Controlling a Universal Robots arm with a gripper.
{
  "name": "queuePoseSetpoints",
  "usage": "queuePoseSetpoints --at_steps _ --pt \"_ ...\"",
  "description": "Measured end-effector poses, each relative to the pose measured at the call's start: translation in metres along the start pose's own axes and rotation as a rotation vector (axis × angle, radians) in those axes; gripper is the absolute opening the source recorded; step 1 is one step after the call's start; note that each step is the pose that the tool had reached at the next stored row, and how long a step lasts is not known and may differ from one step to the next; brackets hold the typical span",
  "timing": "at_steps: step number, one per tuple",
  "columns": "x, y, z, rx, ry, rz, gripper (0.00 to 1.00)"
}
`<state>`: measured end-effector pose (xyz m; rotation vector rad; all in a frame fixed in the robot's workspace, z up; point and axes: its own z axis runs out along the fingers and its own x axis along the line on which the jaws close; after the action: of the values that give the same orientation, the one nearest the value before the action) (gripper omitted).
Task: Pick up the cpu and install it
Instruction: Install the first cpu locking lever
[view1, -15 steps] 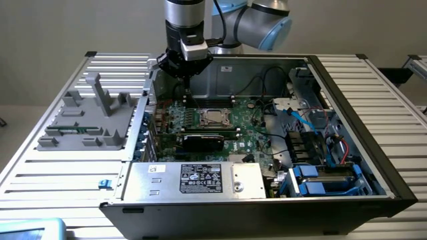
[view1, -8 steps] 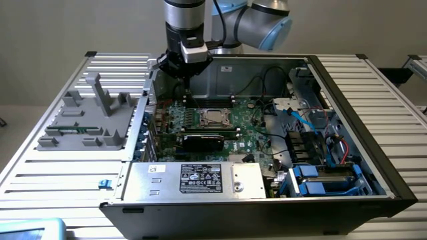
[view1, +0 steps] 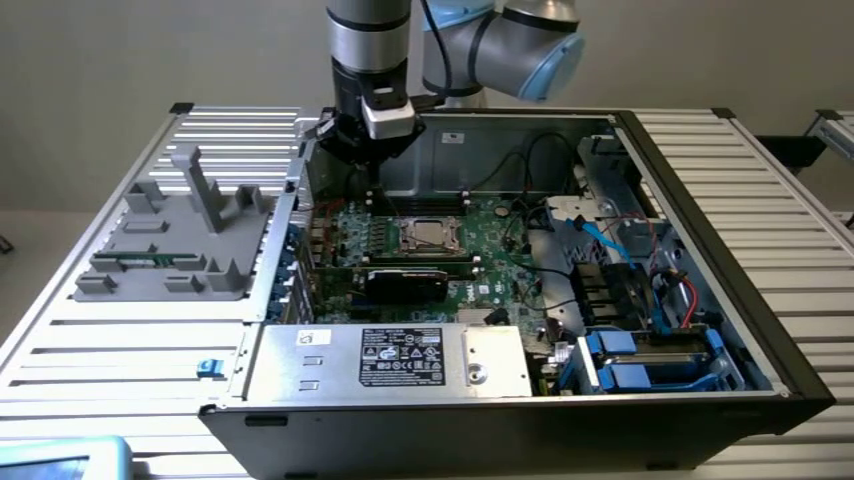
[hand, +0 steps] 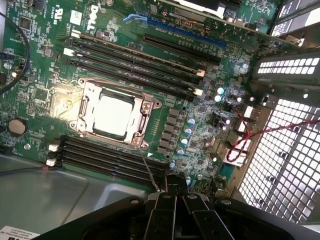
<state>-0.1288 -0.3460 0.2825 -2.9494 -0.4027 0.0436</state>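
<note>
Silver metal catches the light on the chip (hand: 114, 116), which lies flat in its socket on the green board (hand: 45, 65), with the socket's metal frame (hand: 85, 102) around its edges. From my exterior view, the chip (view1: 430, 232) sits near the middle of the open computer case (view1: 721, 250), between two banks of long black memory slots (hand: 145, 60).

The hand (hand: 172, 190) has its fingers pressed together with nothing between them. It hangs above the board, clear of the chip and touching nothing I can make out. In the exterior view the hand (view1: 370, 165) is over the far corner of the case on the exterior view's left, higher than the socket and apart from it.

A black card (view1: 407, 283) stands just in front of the socket, and a labelled metal box (view1: 387, 355) fills the near side of the case. Red wires (hand: 250, 132) loop beside the board. The case rests on a slatted metal counter (view1: 120, 350), where a grey plastic tray (view1: 174, 240) sits on the exterior view's left.
</note>
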Motion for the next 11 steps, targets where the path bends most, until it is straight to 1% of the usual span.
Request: queuePoseSetpoints --at_steps 4,6,7,9,11 --pt "0.0 0.0026 0.0061 0.0033 0.0012 0.002 0.11" --pt "-0.001 0.0037 0.0092 0.0058 0.0021 0.003 0.11" --pt "-0.001 0.0041 0.0105 0.0082 0.0028 0.003 0.11" --pt "-0.001 0.0045 0.0122 0.0165 0.0051 0.004 0.11" --pt "-0.001 0.0047 0.0137 0.0276 0.0082 0.005 0.11"
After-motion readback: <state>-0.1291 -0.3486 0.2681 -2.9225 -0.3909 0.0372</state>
